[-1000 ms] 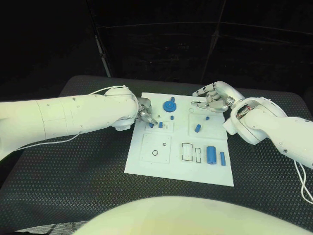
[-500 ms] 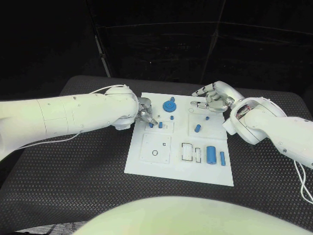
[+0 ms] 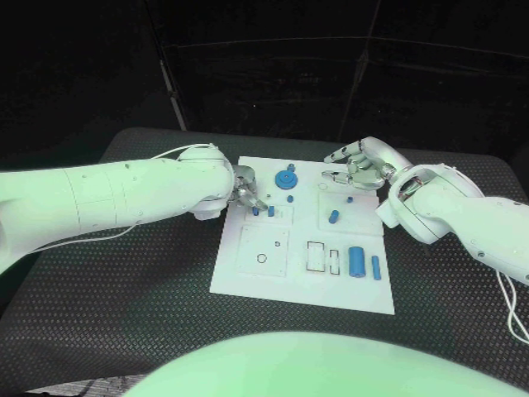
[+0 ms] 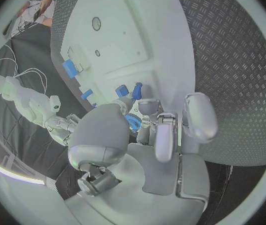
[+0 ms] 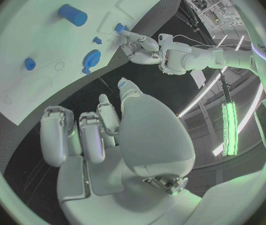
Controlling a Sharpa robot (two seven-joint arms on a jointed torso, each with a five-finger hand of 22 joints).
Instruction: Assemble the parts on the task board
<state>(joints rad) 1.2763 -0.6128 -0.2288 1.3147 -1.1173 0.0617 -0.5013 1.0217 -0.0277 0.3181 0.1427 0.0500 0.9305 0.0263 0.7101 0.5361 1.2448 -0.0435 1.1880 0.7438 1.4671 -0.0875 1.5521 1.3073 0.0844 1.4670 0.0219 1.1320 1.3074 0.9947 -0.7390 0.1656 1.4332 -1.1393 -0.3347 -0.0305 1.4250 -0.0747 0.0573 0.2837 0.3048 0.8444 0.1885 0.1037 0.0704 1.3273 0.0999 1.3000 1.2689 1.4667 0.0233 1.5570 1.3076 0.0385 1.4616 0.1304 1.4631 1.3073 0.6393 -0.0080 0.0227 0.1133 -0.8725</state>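
Black matting carries our board (image 3: pixel 264 269). Our left hand (image 3: pixel 243 192), at its ten o'clock, pinches a small blue peg (image 4: pixel 131 122) at the fingertips. Our right hand (image 3: pixel 358 165), at one o'clock, hangs with fingers curled, holding nothing. We judge a tilted peg could jam or slip from so light a pinch.

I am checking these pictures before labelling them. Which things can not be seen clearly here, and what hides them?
- Left hand, head view: its fingertips at the small blue pegs overlap; contact too small to tell. In the left wrist view the thumb covers a blue part.
- Right hand, head view: whether it holds anything is hidden by its curled fingers.
- Task board, head view: its far right corner lies under the right hand.
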